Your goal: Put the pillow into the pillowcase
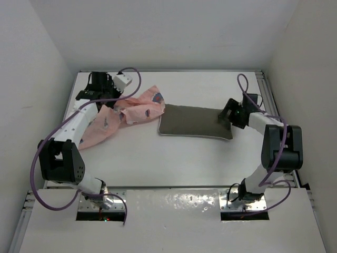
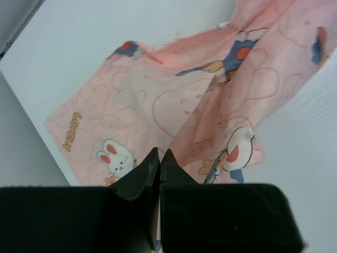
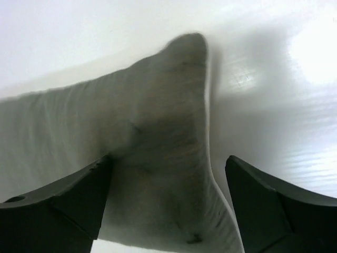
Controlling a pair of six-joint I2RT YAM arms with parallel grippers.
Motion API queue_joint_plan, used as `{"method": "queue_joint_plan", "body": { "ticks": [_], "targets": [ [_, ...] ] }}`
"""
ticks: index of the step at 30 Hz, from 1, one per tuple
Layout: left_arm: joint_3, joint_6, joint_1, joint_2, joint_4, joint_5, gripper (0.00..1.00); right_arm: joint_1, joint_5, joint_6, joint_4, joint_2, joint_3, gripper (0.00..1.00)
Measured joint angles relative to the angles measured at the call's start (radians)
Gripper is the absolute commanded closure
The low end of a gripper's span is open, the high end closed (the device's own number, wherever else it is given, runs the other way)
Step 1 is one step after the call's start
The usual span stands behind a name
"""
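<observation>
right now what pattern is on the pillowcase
Pillowcase: light pink, printed with small blue-and-white cartoon animals and heart outlines; clearest in the left wrist view.

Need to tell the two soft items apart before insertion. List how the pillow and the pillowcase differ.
The pillow is plain grey-olive with a pale edge; the pillowcase is pink with cartoon prints. The pillow lies spread out mid-table; the pillowcase is crumpled at the left. The open right gripper straddles the pillow's end; the left gripper is shut on the pillowcase. Both are soft and are side by side, the pillow on the table and the pillowcase partly lifted.
</observation>
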Motion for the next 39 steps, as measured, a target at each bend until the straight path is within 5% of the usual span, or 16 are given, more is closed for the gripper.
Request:
{"method": "queue_joint_plan", "body": {
  "ticks": [1, 11, 20, 22, 25, 27, 28, 31, 39],
  "targets": [
    [-0.009, 0.016, -0.011, -0.006, -0.007, 0.010, 1.00, 0.015, 0.024, -0.043, -0.034, -0.003, 0.022, 0.01],
    [-0.138, 0.131, -0.067, -0.043, -0.124, 0.113, 1.00, 0.331, 0.143, -0.583, -0.083, -0.132, 0.139, 0.01],
    [-0.396, 0.188, 0.027, -0.179, -0.054, 0.123, 0.83, 0.494, 0.138, -0.792, -0.237, 0.292, 0.566, 0.01],
    [-0.405, 0.161, 0.016, -0.166, -0.018, 0.118, 0.84, 0.505, 0.147, -0.798, -0.272, 0.345, 0.569, 0.01],
    [-0.422, 0.117, -0.007, -0.153, 0.071, 0.095, 1.00, 0.513, 0.163, -0.798, -0.278, 0.370, 0.554, 0.03],
    [-0.437, 0.088, -0.017, -0.147, 0.120, 0.076, 1.00, 0.513, 0.164, -0.796, -0.271, 0.366, 0.546, 0.23],
    [-0.441, 0.076, -0.021, -0.144, 0.135, 0.069, 1.00, 0.513, 0.163, -0.796, -0.265, 0.365, 0.538, 0.49],
    [-0.442, 0.043, -0.026, -0.139, 0.168, 0.063, 1.00, 0.513, 0.174, -0.785, -0.216, 0.337, 0.481, 1.00],
    [-0.432, 0.010, -0.104, -0.147, 0.188, 0.073, 1.00, 0.418, 0.190, -0.606, -0.148, 0.103, 0.224, 1.00]
  ]
}}
